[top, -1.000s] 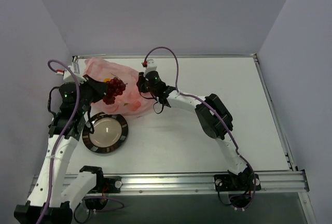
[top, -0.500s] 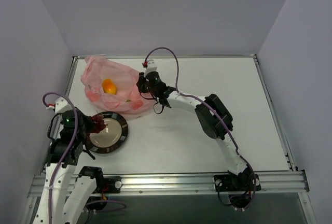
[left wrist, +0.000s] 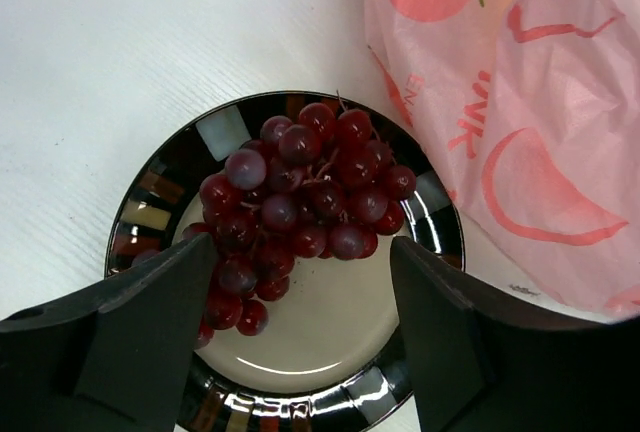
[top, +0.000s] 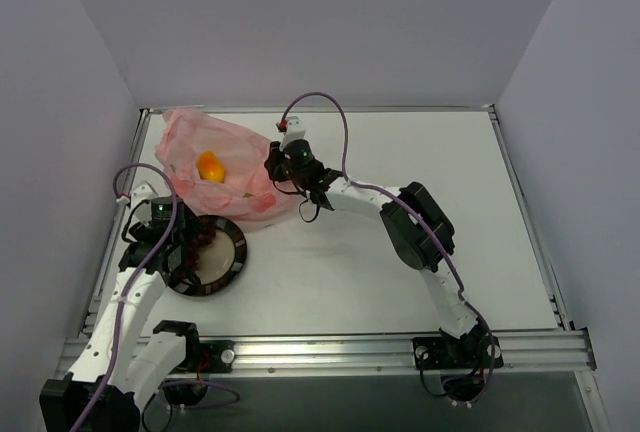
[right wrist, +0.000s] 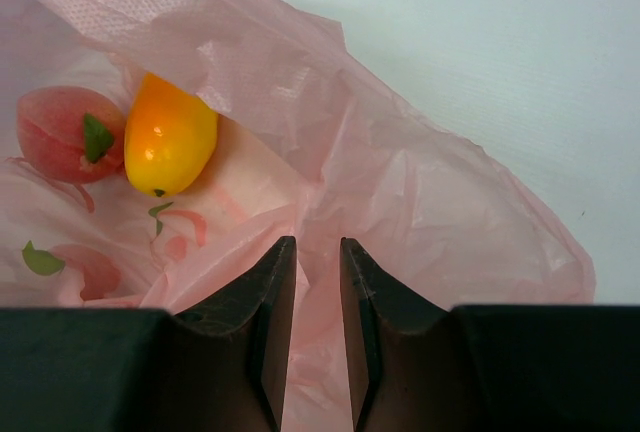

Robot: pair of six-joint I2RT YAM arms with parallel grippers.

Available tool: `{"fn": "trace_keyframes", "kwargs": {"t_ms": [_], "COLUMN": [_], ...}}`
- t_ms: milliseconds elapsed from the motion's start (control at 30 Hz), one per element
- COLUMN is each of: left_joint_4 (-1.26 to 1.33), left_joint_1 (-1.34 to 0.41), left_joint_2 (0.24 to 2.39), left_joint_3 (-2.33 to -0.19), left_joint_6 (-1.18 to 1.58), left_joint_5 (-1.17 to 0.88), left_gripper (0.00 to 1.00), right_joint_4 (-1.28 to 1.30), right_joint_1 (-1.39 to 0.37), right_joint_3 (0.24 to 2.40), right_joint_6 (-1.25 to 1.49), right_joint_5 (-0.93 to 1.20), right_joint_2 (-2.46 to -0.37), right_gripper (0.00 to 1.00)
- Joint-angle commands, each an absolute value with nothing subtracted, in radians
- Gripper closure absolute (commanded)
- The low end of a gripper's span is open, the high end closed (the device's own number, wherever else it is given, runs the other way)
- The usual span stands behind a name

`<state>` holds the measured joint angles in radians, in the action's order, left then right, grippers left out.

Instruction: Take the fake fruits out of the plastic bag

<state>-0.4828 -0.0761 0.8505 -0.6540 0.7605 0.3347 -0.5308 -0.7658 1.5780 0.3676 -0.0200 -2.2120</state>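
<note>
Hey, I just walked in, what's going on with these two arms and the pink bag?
The robot is taking fake fruit out of the pink plastic bag. The right gripper is slightly open at the edge of the bag. The left gripper hangs open over the striped plate, and the grape bunch lies on the plate between its fingers. The mango and the peach lie side by side inside the bag, not yet taken out.
</note>
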Motion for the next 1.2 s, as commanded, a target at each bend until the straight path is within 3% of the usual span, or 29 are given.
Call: {"fn": "trace_keyframes", "kwargs": {"t_ms": [0,100,167,267,400,633,900,1033,1167], "left_joint_4": [-0.449,-0.448,-0.424,-0.372,-0.252,-0.155,-0.072,-0.012,0.129], "left_joint_1": [-0.083,-0.119,-0.167,-0.213,-0.245,-0.224,-0.112,-0.060,-0.037], "left_joint_2": [0.818,0.759,0.771,0.879,1.055,1.440,1.442,1.422,1.422], "left_joint_3": [-0.732,-0.788,-0.842,-0.905,-1.020,-1.182,-0.973,-0.853,-0.793], "left_joint_6": [0.756,0.739,0.738,0.736,0.718,0.673,0.739,0.794,0.792], "left_joint_5": [0.328,0.318,0.301,0.272,0.248,0.299,0.288,0.215,0.167], "left_gripper": [0.30,0.56,0.66,0.79,0.87,0.94,0.96,0.92,0.77], "right_joint_4": [-0.587,-0.603,-0.618,-0.633,-0.643,-0.649,-0.655,-0.695,-0.782], "right_joint_1": [-0.770,-0.773,-0.781,-0.785,-0.790,-0.793,-0.793,-0.833,-0.850], "right_joint_3": [1.563,1.543,1.522,1.496,1.473,1.450,1.430,1.346,1.206], "right_joint_6": [0.364,0.364,0.364,0.365,0.365,0.360,0.347,0.368,0.426], "right_joint_5": [-0.015,-0.017,-0.021,-0.032,-0.040,-0.040,-0.041,-0.061,-0.090], "right_joint_2": [-2.132,-2.123,-2.114,-2.102,-2.085,-2.071,-2.068,-2.039,-2.016], "right_gripper": [0.79,0.79,0.80,0.80,0.80,0.80,0.81,0.82,0.84]}}
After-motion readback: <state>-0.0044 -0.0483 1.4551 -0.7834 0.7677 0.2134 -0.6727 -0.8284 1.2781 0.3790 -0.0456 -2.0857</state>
